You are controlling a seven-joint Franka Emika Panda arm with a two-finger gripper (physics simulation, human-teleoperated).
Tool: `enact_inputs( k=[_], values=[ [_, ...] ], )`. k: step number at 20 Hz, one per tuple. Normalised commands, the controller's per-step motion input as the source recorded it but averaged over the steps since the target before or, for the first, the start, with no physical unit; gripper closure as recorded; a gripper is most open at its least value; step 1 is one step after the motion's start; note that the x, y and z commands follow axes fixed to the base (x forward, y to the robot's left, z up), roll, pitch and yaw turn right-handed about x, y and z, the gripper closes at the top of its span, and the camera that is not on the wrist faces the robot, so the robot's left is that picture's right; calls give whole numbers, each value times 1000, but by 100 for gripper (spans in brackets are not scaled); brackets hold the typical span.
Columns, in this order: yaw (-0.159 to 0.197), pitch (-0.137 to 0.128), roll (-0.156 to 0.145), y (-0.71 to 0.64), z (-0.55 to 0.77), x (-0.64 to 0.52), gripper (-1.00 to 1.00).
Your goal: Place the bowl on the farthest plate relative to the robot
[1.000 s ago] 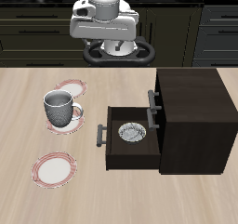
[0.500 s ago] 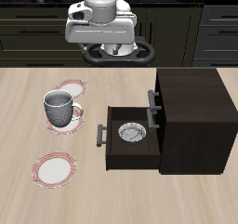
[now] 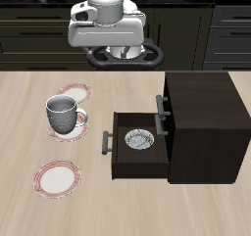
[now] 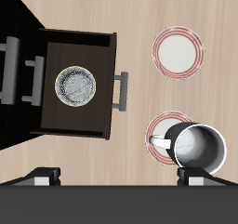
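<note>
Nothing moved | gripper (image 3: 116, 52) jaw state unclear | bowl (image 3: 140, 139) in open drawer (image 3: 123, 164)

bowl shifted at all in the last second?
No. The bowl sits at the same spot in the open drawer of the dark cabinet as before, and the gripper is high above the table, nowhere near it.

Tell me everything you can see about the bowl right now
The bowl is small, shallow and round, whitish-grey with a dark speckled pattern inside, looking like glazed ceramic. It sits upright and appears empty, resting on the floor of the open drawer pulled out of the dark cabinet. In the wrist view it lies near the drawer's middle, clear of the drawer walls. Nothing else touches it; the gripper hangs well above the table, farther back.
</note>
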Motion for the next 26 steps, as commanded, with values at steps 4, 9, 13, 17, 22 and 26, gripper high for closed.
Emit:
enact_inputs(
  k=[4, 9, 13, 17, 22, 26],
  values=[
    [-2, 2, -12, -10, 21, 173, -100],
    [-12, -6, -30, -63, -1, 297, -100],
    [-18, -4, -4, -47, -16, 258, -100],
    [29, 6, 2, 27, -95, 254, -100],
    [32, -5, 23, 32, -1, 156, -100],
    [109, -12, 43, 115, -1, 45, -100]
  ],
)
